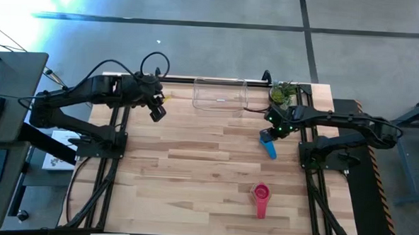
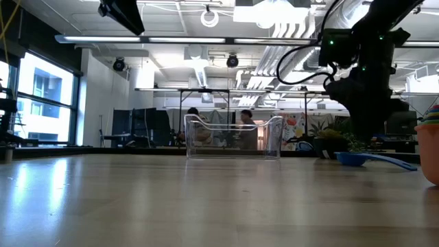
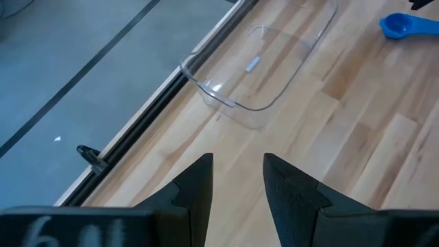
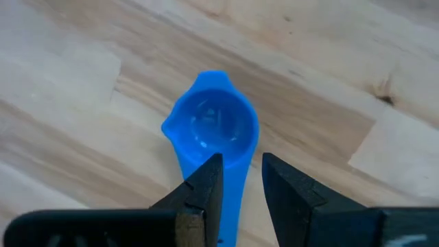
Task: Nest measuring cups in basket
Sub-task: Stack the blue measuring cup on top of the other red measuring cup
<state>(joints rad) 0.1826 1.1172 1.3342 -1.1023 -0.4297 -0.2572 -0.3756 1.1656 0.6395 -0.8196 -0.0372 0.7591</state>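
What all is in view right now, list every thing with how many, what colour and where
Basket: one, clear, at the table's far edge, middle; nothing visible inside.
Blue measuring cup: one, blue, on the table right of centre, in front of the basket, just below the right gripper's fingers.
Pink measuring cup stack: one stack, pink outside with a red cup nested in it, near the front edge, right of centre; other colours barely show at the low view's edge.
Potted plant: one, green, far right corner, beside the basket.
Table: one, light wood planks.
People: two, seen through the basket in the room behind.
Left gripper: open, raised left of the basket, holding nothing.
Right gripper: part open, just above the blue cup, holding nothing.
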